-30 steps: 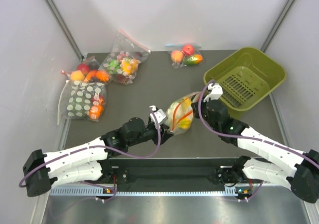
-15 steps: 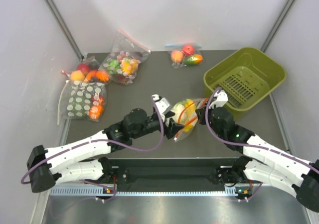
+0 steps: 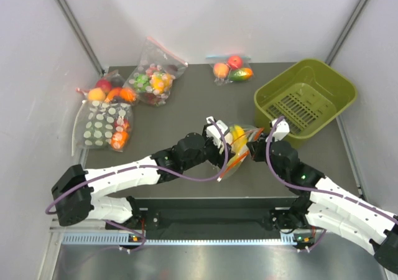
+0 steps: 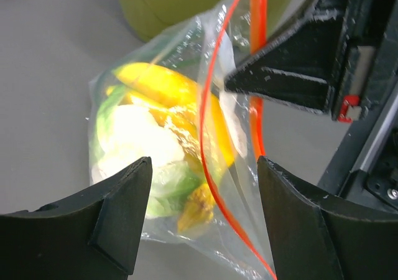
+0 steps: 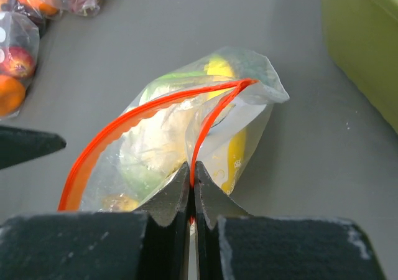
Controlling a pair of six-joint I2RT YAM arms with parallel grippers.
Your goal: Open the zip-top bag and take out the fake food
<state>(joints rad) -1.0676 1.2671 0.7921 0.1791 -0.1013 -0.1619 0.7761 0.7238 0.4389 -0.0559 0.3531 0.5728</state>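
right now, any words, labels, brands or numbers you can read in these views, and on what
None readable in any view.
The zip-top bag, the green basket and the white-dotted bag show no lettering; the dots are only a pattern.

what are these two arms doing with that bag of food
The two arms are working to open the zip-top bag in the middle of the table. The right gripper is shut on one side of the red-orange zip strip. The left gripper is open, with its fingers on either side of the other lip. The mouth is parted, but the yellow bananas and the lettuce head are both inside the bag.
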